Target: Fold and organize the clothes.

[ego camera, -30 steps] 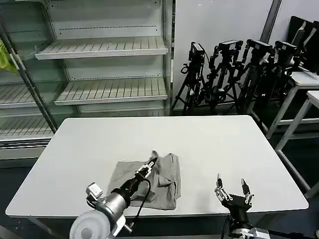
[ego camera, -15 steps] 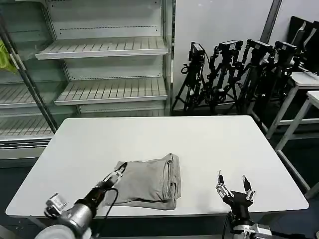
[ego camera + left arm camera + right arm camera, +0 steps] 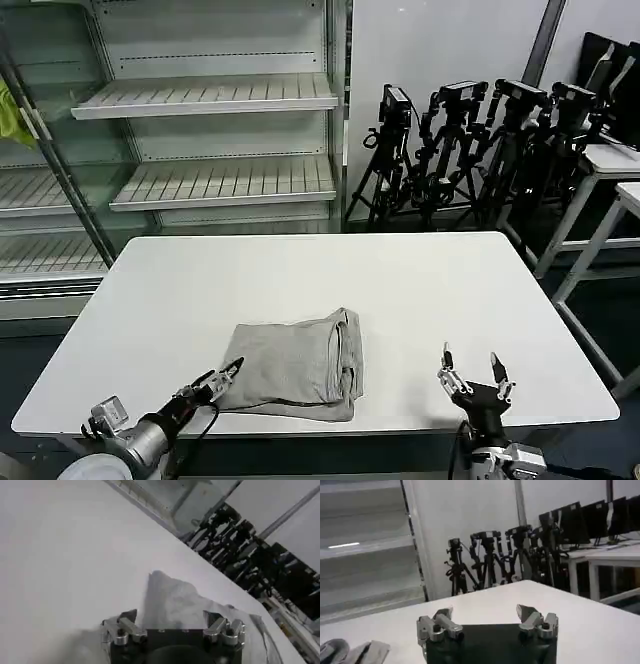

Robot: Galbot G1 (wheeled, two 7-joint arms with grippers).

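We see the grey T-shirt (image 3: 296, 366) folded on the table (image 3: 420, 290) — our left gripper (image 3: 222, 378) and right gripper (image 3: 472, 376) are both open, holding nothing. Next, we think, comes tidying.

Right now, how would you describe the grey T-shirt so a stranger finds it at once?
On the white table, look near the front edge, left of centre. The T-shirt lies there as a folded light grey bundle, the one soft thing on the table, just beyond the left gripper.

Left tool (image 3: 222, 377) off folded T-shirt (image 3: 296, 366)
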